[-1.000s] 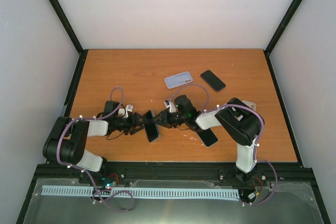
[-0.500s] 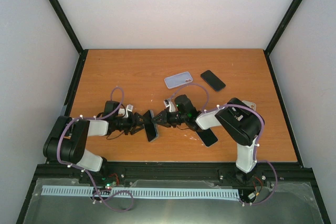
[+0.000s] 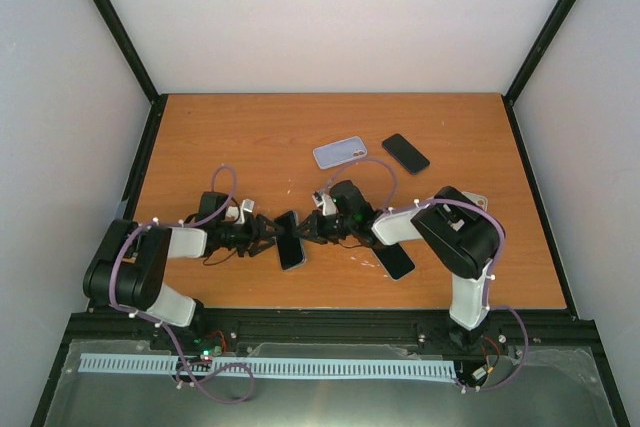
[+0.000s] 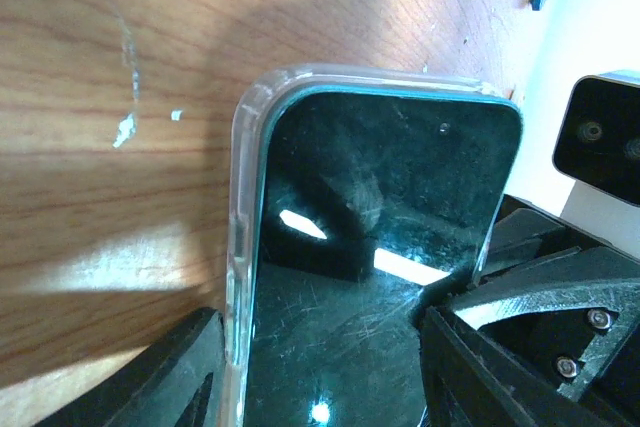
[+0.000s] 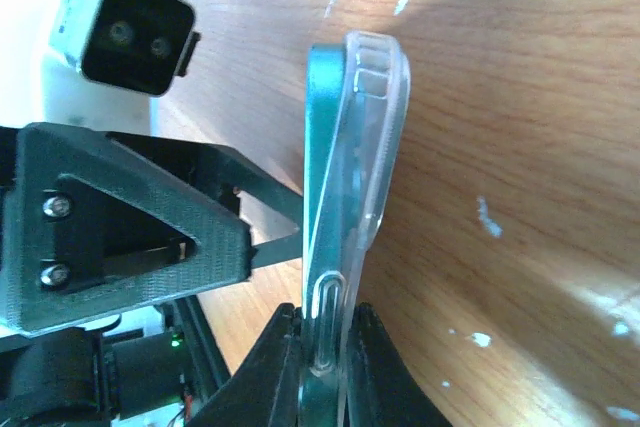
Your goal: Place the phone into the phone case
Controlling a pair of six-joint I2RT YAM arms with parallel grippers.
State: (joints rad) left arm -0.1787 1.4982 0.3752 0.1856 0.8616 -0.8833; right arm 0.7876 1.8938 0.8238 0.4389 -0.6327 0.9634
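A dark phone (image 3: 289,239) sits partly in a clear case and is held edge-up just above the table between both grippers. My left gripper (image 3: 272,237) is partly open across its width. In the left wrist view the glossy screen (image 4: 380,247) fills the space between the fingers (image 4: 170,377), and the clear case rim (image 4: 240,247) runs along its left edge. My right gripper (image 3: 306,232) pinches phone and case through their thickness. In the right wrist view the phone's teal edge (image 5: 320,197) and the clear case (image 5: 378,137) are seen edge-on, and the case's top bows away from the phone.
A pale lilac case (image 3: 340,152) and a black phone (image 3: 405,153) lie further back on the wooden table (image 3: 220,137). Another black phone (image 3: 396,261) lies under my right forearm. A small beige object (image 3: 476,201) shows behind the right arm's elbow.
The held phone and both grippers have hardly shifted. The left grip is unchanged, but the right gripper has closed.
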